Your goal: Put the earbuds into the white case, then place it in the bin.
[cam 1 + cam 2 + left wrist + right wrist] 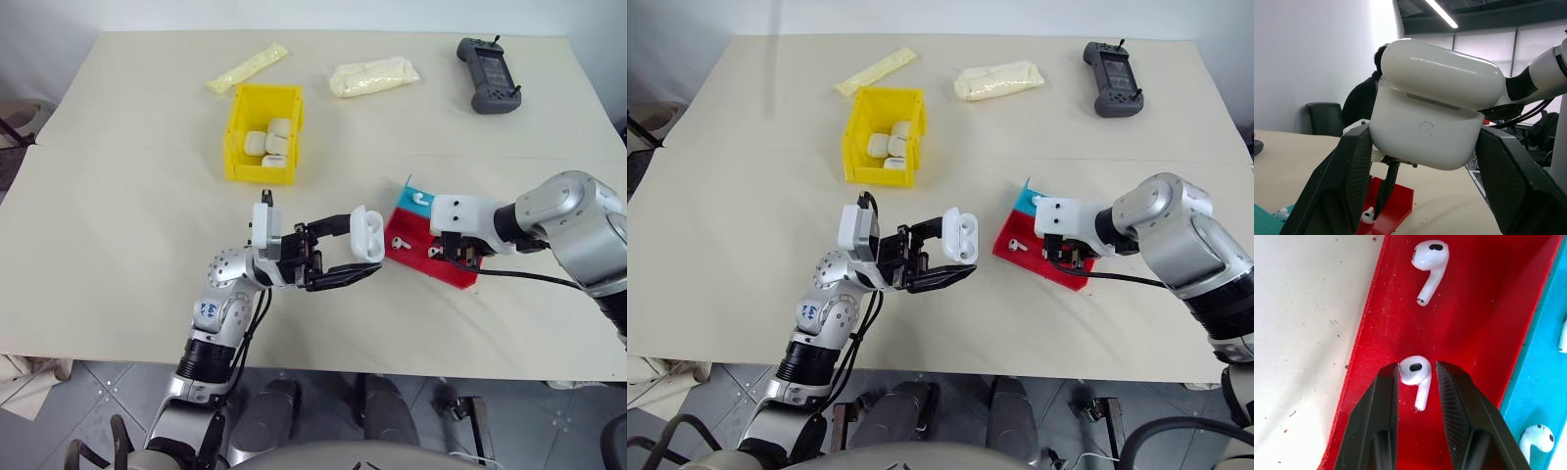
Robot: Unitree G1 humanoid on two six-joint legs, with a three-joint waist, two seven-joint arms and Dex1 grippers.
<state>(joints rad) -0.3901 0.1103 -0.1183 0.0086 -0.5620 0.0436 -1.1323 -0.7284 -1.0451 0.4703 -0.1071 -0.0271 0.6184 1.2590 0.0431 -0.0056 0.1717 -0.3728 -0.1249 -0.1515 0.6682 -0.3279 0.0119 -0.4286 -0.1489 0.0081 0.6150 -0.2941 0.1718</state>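
Nearest the robot, the left gripper point(345, 260) clamps the white case point(366, 234), lid open. Beside it, the right gripper point(1417, 374) pinches an earbud point(1415, 373) in the red tray point(1474, 308). Farther back stands the bin point(257, 102).

left gripper point(345, 257): clamps open white case point(366, 234)
right gripper point(453, 257): down in red-blue tray point(458, 276)
bin point(263, 133): holds cases

my table point(127, 245) carries the yellow bin point(263, 133), red-and-blue tray point(443, 266), two pale packets point(373, 76) and a black controller point(489, 74).
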